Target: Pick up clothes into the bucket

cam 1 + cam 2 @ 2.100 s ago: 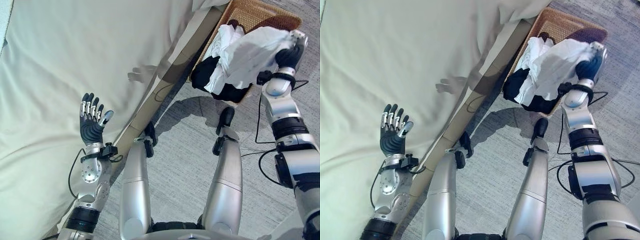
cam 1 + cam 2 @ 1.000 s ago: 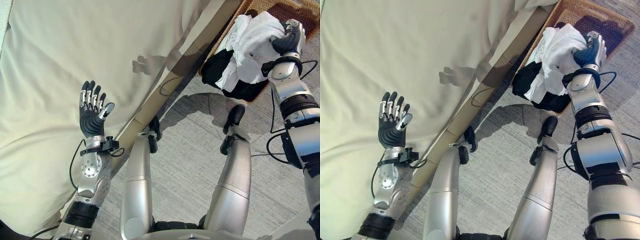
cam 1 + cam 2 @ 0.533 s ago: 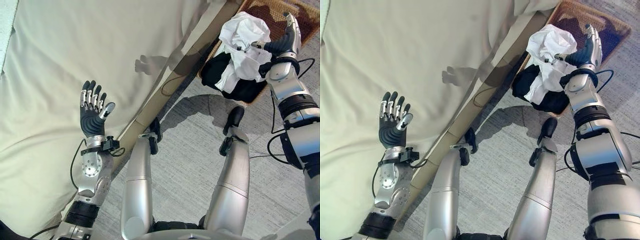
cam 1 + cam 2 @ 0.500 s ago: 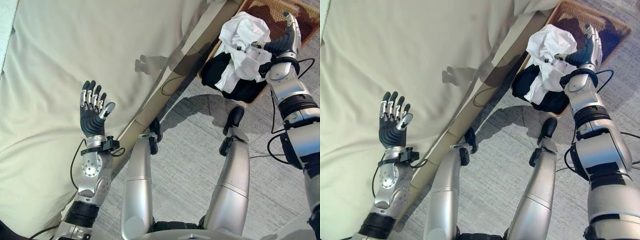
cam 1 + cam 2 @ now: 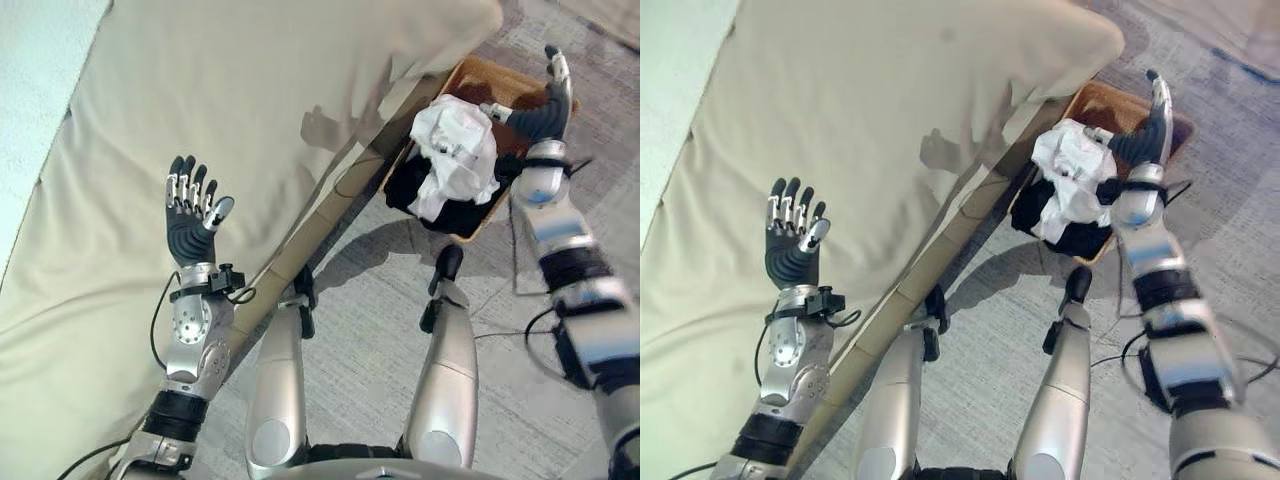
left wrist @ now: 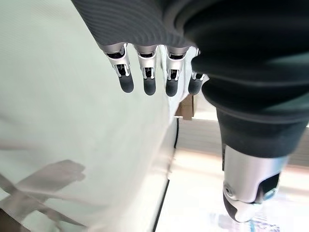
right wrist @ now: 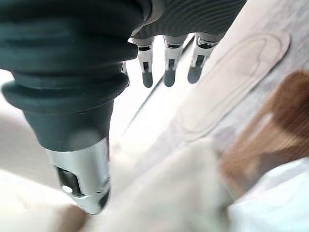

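Left eye view: your right hand (image 5: 545, 105) hangs spread and empty at two o'clock beside the wicker basket (image 5: 470, 77), where the white garment (image 5: 452, 150) lies heaped on dark clothes (image 5: 405, 185). It looks soft and light, probably floppy, so pinch a raised fold. Your left hand (image 5: 192, 222) hovers splayed over the cream mattress (image 5: 180, 90).

My right hand (image 5: 546, 100) is above the far side of the basket (image 5: 478, 78), fingers straight and holding nothing. Under it the white cloth (image 5: 455, 150) and a dark garment (image 5: 410, 190) fill the near part of the basket; the far part has bare bottom. The bed (image 5: 230, 110) edge blocks the basket's left side. My left hand (image 5: 192, 222) stands open over the mattress, with free room around.
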### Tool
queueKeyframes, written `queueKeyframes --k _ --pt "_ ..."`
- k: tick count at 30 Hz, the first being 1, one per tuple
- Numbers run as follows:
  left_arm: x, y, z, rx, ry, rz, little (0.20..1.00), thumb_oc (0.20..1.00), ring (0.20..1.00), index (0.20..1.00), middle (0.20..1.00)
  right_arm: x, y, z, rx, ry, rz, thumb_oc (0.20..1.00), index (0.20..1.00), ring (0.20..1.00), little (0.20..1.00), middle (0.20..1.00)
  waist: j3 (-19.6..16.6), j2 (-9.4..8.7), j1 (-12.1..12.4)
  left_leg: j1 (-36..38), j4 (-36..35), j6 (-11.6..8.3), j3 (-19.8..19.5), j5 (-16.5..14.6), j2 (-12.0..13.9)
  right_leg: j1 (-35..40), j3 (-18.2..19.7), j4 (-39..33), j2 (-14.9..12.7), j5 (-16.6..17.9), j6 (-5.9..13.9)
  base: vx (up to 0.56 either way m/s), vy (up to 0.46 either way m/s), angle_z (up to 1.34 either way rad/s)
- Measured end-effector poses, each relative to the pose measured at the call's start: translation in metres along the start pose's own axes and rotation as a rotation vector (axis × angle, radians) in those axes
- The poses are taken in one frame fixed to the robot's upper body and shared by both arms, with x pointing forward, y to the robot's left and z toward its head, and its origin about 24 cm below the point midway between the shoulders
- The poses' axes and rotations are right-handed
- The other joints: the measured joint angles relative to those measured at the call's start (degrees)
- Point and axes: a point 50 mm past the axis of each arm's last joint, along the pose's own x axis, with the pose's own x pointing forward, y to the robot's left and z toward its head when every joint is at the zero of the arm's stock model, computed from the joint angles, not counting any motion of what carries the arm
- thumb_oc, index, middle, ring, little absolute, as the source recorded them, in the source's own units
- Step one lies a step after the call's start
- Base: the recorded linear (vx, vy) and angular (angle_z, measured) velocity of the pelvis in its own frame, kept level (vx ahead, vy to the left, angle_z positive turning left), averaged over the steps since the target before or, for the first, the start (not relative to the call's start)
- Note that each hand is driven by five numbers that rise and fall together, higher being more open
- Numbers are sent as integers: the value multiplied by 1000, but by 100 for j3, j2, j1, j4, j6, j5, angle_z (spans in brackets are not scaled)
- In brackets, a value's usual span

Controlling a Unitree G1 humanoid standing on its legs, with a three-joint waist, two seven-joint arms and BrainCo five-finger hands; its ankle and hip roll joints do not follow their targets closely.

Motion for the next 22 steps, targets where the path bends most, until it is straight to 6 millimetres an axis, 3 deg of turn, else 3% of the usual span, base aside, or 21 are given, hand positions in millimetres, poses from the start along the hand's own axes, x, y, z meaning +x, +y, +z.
queueKeyframes --k 2,4,7,16,19,22 --pt "-3 4 -9 15 36 20 1000 1000 1000 1000 1000 -19 6 -18 11 55 29 1000 1000 1000 1000 1000 -163 -5 4 246 -205 -3 4 0 35 277 -97 -180 43 -6 6 129 -59 1" --pt "-7 10 -18 29 78 43 1000 1000 1000 1000 1000 -52 15 -36 77 126 74 1000 1000 1000 1000 1000 -291 -33 0 770 -652 -153 -43 199 82 857 -294 -568 138 75 27 136 -35 6" --pt "-22 22 -32 63 165 68 1000 1000 1000 1000 1000 -93 35 -54 121 219 202 1000 1000 1000 1000 1000 -608 -191 9 1506 -1244 -156 11 331 158 1572 -444 -1102 297 170 54 137 -18 -4" --pt "-66 55 -55 213 365 94 1000 1000 1000 1000 1000 -160 44 -80 182 372 406 1000 1000 1000 1000 1000 -1442 -644 32 2741 -2120 -242 -49 561 227 3076 -912 -2145 499 376 160 109 -10 8" --pt "-75 62 -59 268 410 87 1000 1000 1000 1000 1000 -185 51 -87 221 443 479 1000 1000 1000 1000 1000 -1815 -664 63 2969 -2340 -268 -76 596 257 3405 -1041 -2464 569 435 220 82 -11 12" --pt "-79 60 -63 282 421 79 1000 1000 1000 1000 1000 -201 50 -94 276 518 460 1000 1000 1000 1000 1000 -1937 -655 132 3176 -2452 -273 -168 617 283 3715 -1182 -2566 610 436 237 87 0 20"
